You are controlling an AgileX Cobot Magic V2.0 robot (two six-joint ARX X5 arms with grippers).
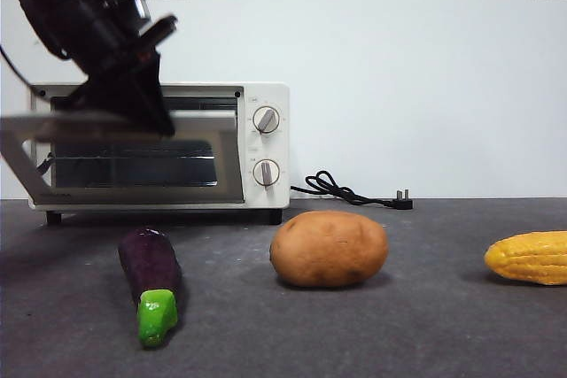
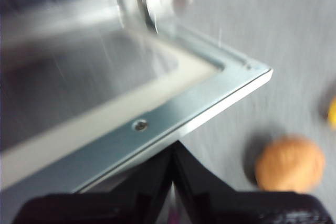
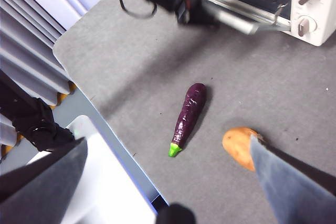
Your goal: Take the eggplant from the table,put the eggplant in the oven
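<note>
Eggplant point(image 3: 188, 118) shows full-length from front and right wrist only.

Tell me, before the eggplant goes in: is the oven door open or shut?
Partly open. The left gripper is against the oven door swung out from the front, wire rack visible behind. The eggplant lies on the table.

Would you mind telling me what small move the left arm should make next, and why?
Probably swing the oven door further down. The left gripper is at the door's top edge, the door looks only partly open and blurred mid-swing, and the eggplant lies untouched on the table. The right gripper waits, open.
</note>
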